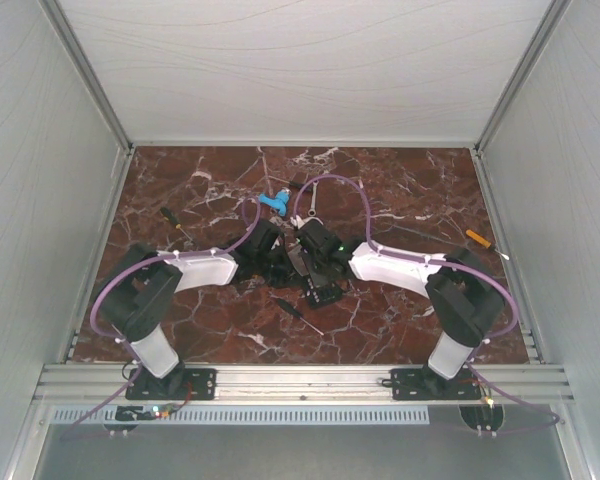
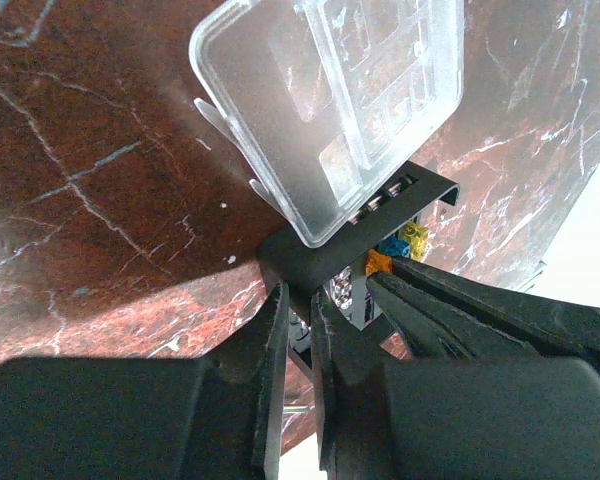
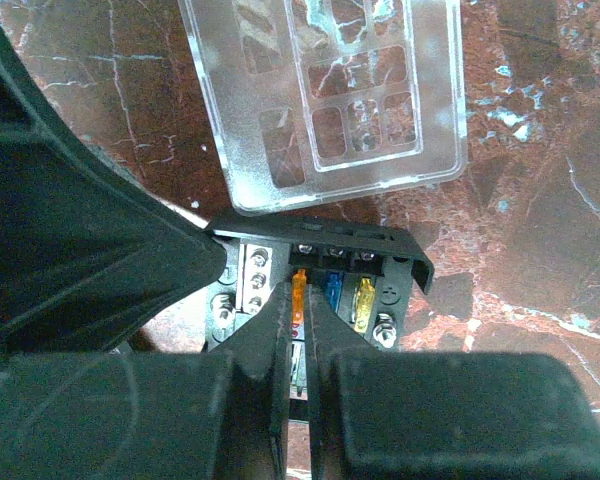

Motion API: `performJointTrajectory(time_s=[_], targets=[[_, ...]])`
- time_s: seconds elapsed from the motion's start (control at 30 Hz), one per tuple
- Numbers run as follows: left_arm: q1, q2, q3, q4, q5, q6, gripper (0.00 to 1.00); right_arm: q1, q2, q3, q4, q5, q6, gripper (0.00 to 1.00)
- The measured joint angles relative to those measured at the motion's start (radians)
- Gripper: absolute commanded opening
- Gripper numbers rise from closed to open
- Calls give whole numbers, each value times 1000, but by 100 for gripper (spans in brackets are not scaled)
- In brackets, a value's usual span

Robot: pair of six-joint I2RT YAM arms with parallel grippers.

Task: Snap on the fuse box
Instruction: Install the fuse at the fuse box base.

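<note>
The black fuse box [image 3: 395, 262] shows orange, blue and yellow fuses in its slots. The clear square lid [image 3: 330, 100] is tilted up just beyond it, off the marble, its near edge over the box's far rim. My right gripper [image 3: 298, 300] is shut down to a thin gap on the box by the orange fuse. My left gripper [image 2: 298, 310] is shut on the left end of the fuse box [image 2: 320, 255], with the lid [image 2: 330, 100] tilted above it. In the top view both grippers, left [image 1: 283, 268] and right [image 1: 310, 272], meet at the table's middle.
A blue plastic piece [image 1: 273, 201] and a wrench [image 1: 311, 195] lie behind the grippers. Screwdrivers lie at the left [image 1: 170, 217], the right [image 1: 478, 239] and just in front [image 1: 298, 313]. White walls enclose the marble table on three sides.
</note>
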Motion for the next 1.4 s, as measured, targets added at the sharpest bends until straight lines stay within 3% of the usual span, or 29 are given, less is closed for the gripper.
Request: performJointTrajectory(time_s=[0.43,0.77,0.9,1.4], targets=[[0,-10,-17,13,0,-18,2,-9,81,120,-106,-7,-9,0],[-5,-18,-29,9,26,-25,4,8,31,111,-131,-51,-19,20],[-4,-19,-29,6,26,-26,5,9,29,149,-187,-62,-3,21],[-3,-65,-32,-34,31,-27,28,7,23,161,-268,-37,46,17]])
